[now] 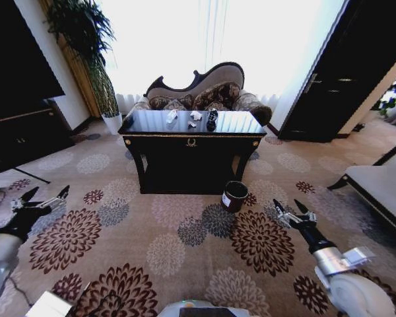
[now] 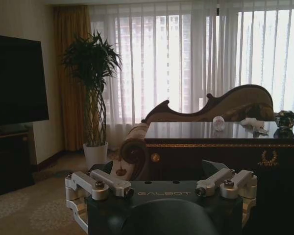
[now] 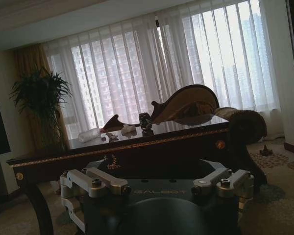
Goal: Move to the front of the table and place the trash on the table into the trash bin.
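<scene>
- The trash [image 1: 193,119] lies in a loose cluster on the glossy black bench [image 1: 191,142]: pale paper wads and a dark crushed can [image 1: 212,119], well ahead of the robot.
- The trash bin [image 1: 234,196] stands on the carpet just beside the bench's front right leg.
- Left hand [image 1: 46,198] and right hand [image 1: 287,214] hang low, fingers spread, holding nothing.
- Risk, as I judge it: driving straight in could knock the bin over.

Trash [image 1: 193,119] on table [image 1: 191,140]; trash bin [image 1: 234,196] on carpet near table's front-right leg.
</scene>
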{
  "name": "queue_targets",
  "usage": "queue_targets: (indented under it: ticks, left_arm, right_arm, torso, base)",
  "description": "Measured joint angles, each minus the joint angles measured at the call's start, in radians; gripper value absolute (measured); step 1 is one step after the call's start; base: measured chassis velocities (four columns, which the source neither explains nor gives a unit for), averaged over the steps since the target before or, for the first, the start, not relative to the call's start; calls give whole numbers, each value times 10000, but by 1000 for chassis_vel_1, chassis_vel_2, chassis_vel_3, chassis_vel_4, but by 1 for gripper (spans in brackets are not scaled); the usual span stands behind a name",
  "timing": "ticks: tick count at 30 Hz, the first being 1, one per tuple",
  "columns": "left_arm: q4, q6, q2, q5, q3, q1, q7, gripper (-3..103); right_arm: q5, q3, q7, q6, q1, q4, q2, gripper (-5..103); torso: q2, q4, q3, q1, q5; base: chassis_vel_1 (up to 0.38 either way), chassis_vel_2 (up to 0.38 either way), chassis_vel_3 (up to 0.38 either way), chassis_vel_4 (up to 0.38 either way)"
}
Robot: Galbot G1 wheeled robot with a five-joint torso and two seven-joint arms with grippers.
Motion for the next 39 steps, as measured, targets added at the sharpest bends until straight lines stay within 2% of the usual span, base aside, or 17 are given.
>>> queue_targets:
  ticks: [9, 26, 38, 39]
  left_arm:
    - [-92, -15, -74, 95, 172, 70, 41, 100]
    - [167, -92, -153, 303, 458, -13, 134, 100]
    - [384, -81, 140, 152, 422, -31, 177, 100]
    - [378, -81, 140, 151, 422, -30, 180, 103]
  right_arm:
    - [-19, 22, -25, 63, -27, -4, 51, 100]
    - [-192, -59, -25, 28, 42, -157, 160, 100]
    - [-279, -131, -19, 1, 117, -255, 192, 100]
    - [-290, -140, -20, 1, 120, -257, 193, 100]
  torso:
    - [1, 1, -1, -3, -1]
    - [-2, 0, 2, 3, 0]
    - [-1, 0, 0, 0, 0]
    - [-1, 0, 0, -1, -1]
  base:
    - [-26, 25, 21, -29]
    - [-131, 126, 131, -122]
    - [-98, 100, 90, -101]
    - [-107, 108, 104, -119]
